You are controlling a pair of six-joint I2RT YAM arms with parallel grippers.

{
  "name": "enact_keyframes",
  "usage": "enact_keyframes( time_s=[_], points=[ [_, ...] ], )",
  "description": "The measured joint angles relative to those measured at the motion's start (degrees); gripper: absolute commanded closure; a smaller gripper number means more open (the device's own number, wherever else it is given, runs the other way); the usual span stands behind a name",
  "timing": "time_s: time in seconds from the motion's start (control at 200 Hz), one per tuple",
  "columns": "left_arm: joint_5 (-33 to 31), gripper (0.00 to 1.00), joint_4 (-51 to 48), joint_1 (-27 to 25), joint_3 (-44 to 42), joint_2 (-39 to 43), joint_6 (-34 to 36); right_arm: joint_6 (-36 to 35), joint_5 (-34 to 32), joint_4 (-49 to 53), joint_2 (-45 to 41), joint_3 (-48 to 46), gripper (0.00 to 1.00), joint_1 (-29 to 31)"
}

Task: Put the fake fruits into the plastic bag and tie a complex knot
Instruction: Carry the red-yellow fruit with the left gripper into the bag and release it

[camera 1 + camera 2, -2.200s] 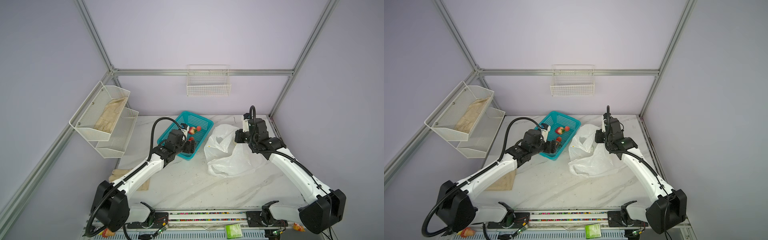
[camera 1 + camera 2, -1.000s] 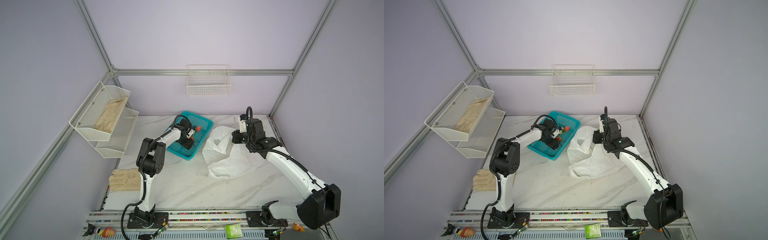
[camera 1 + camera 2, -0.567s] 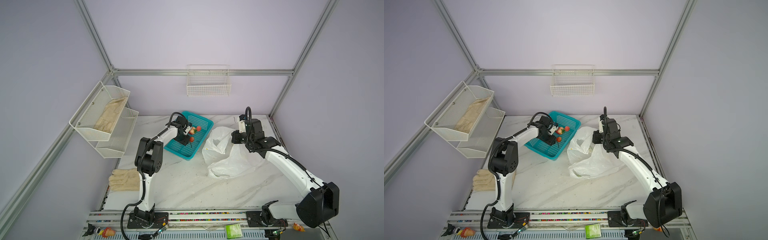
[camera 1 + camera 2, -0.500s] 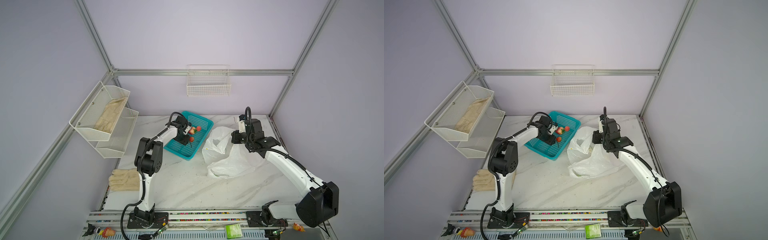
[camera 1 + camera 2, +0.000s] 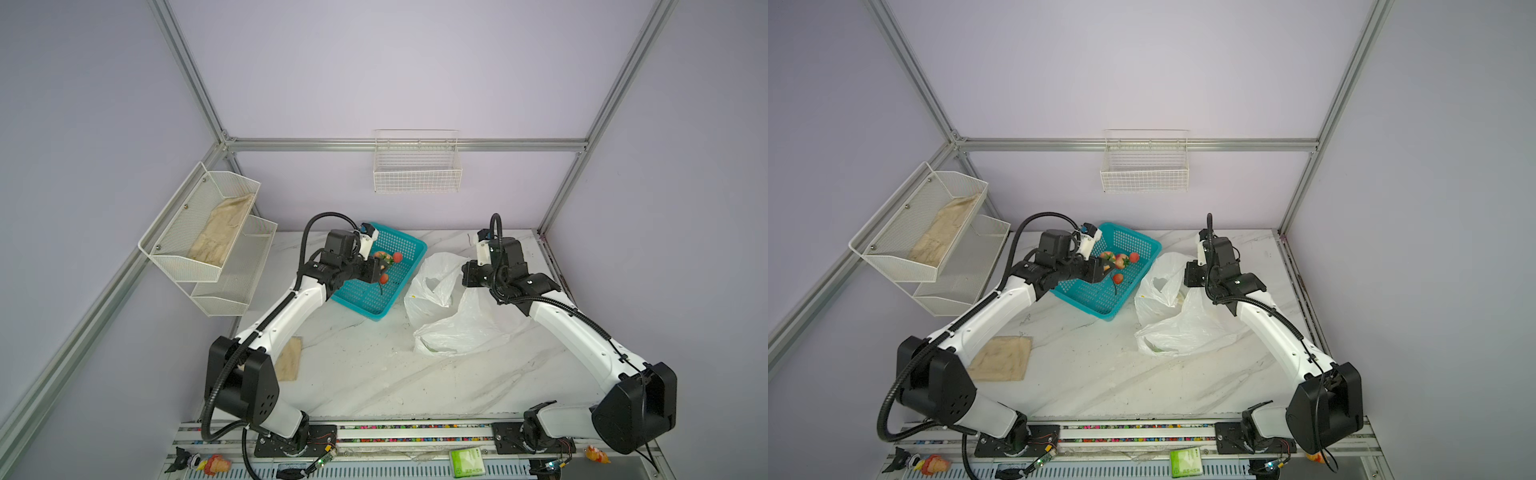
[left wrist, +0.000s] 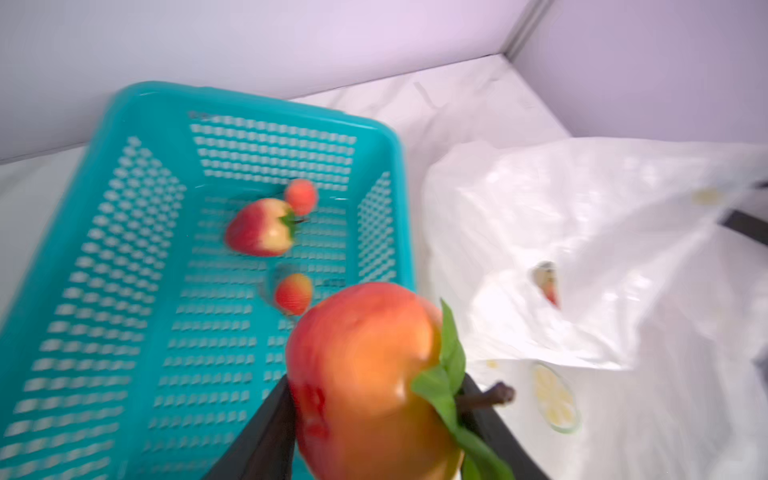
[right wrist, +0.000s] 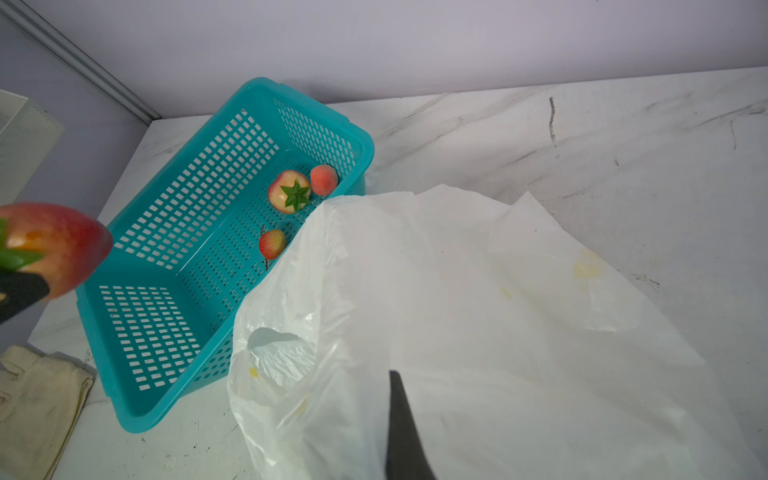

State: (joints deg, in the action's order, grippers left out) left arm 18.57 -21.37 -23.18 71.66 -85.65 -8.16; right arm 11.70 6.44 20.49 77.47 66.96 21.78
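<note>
My left gripper (image 6: 378, 390) is shut on a large red-orange fake fruit (image 6: 365, 365) with a green leaf and brown stem, and holds it above the teal basket (image 5: 411, 246), also seen as the basket (image 5: 1144, 242). Three more fake fruits lie in the basket: a big one (image 7: 289, 191) with a green cap and two small ones (image 7: 323, 178) (image 7: 272, 244). My right gripper (image 5: 468, 276) is shut on the raised edge of the plastic bag (image 5: 457, 324), whose mouth gapes toward the basket. Only one dark finger (image 7: 401, 432) shows against the bag (image 7: 498, 311).
A beige glove (image 5: 1000, 357) lies on the marble table at the front left. White wire shelves (image 5: 208, 232) hang on the left wall and a wire basket (image 5: 417, 166) on the back wall. A green packet (image 5: 467, 461) sits on the front rail.
My left gripper has closed on the large fruit in the basket and lifted it clear of the basket floor. The right gripper still holds the bag edge in about the same place.
</note>
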Motion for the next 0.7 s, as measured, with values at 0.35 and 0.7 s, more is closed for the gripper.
enact_keyframes(
  time_s=[0.35,0.7],
  points=[
    [7.61,0.54,4.61,-14.27,-7.39,-5.79,-1.70,1.77,2.08,-0.31,0.00,0.98,1.00,0.00],
    [8.00,0.51,17.20,-17.86,-7.37,-18.75,-6.69,5.14,5.44,-1.77,0.00,0.68,1.00,0.00]
  ],
)
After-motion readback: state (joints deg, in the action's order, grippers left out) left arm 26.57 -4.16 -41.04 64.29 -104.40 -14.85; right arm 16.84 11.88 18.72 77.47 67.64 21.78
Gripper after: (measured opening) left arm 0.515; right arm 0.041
